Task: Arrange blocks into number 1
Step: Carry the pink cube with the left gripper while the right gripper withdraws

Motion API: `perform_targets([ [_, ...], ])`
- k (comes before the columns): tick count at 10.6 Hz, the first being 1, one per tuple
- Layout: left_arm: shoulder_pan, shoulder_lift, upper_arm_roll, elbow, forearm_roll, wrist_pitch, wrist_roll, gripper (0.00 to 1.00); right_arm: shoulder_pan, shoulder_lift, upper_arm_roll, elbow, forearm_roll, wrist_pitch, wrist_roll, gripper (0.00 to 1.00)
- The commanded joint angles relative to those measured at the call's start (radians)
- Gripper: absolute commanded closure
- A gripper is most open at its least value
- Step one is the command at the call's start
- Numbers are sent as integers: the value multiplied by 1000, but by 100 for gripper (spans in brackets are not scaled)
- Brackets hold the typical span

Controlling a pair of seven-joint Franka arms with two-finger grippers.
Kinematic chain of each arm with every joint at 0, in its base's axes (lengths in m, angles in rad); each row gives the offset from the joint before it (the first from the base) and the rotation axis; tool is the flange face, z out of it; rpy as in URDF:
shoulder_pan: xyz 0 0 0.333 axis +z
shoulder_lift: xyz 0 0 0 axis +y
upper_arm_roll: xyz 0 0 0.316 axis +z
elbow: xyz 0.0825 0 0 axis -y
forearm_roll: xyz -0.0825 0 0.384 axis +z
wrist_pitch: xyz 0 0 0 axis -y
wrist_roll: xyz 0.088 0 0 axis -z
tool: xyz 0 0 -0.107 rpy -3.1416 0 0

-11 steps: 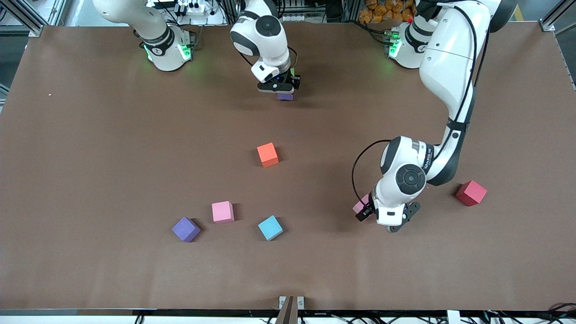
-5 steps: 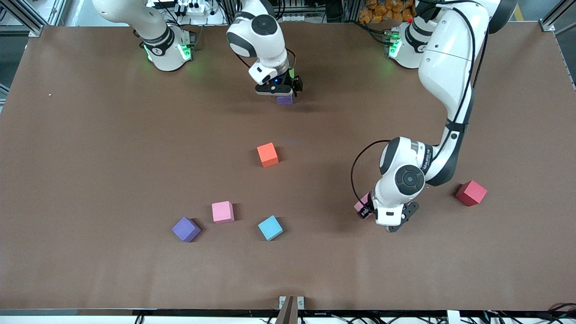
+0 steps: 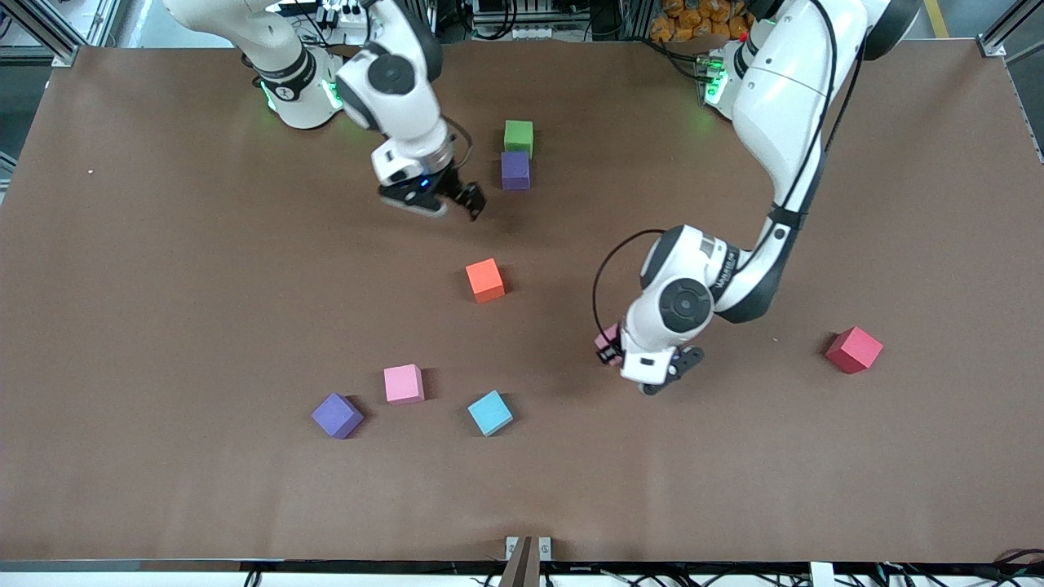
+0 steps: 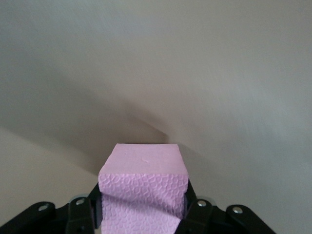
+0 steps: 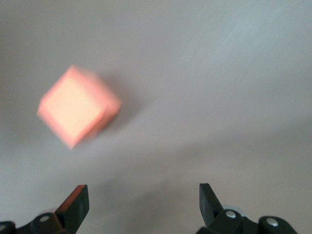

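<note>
A green block [image 3: 517, 135] and a purple block [image 3: 515, 170] stand side by side near the robots' bases, the purple one nearer the camera. My right gripper [image 3: 444, 204] hangs open and empty over bare table beside that pair; in its wrist view the gripper [image 5: 141, 200] has the orange block [image 5: 78, 107] ahead of it. That orange block [image 3: 485, 280] sits mid-table. My left gripper [image 3: 612, 349] is shut on a pink block [image 3: 608, 341], the block [image 4: 143, 185] squeezed between the fingers of the gripper [image 4: 143, 217].
Nearer the camera lie another pink block [image 3: 404, 383], a second purple block [image 3: 337, 415] and a light blue block [image 3: 489, 412]. A red block [image 3: 853, 349] rests toward the left arm's end. The brown table [image 3: 163, 285] stretches wide around them.
My right gripper opened, left the purple block beside the green one and swung away toward its own end. My left gripper shut on the pink block and carried it toward the table's middle.
</note>
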Motion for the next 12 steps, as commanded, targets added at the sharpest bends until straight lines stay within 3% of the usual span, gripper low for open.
perform_targets([
  [1, 2, -75, -75, -104, 43, -19, 10, 100, -195, 3, -28, 21, -25, 13, -19, 0],
  [3, -2, -112, -138, -173, 43, -19, 5, 100, -259, 84, -128, 134, -24, 5, -105, 0],
  [5, -50, -128, -178, -210, 48, -19, -10, 100, -251, 240, -211, 354, -24, -41, -172, 0],
  [6, -76, -129, -203, -213, 49, -19, -34, 100, -245, 312, -242, 485, -24, -129, -242, 0],
  [9, -100, -120, -296, -242, 140, 1, -161, 100, -227, 488, -282, 816, -24, -398, -369, 0],
  [12, -104, -120, -364, -315, 189, 61, -226, 100, -196, 604, -302, 943, -15, -409, -320, 0],
])
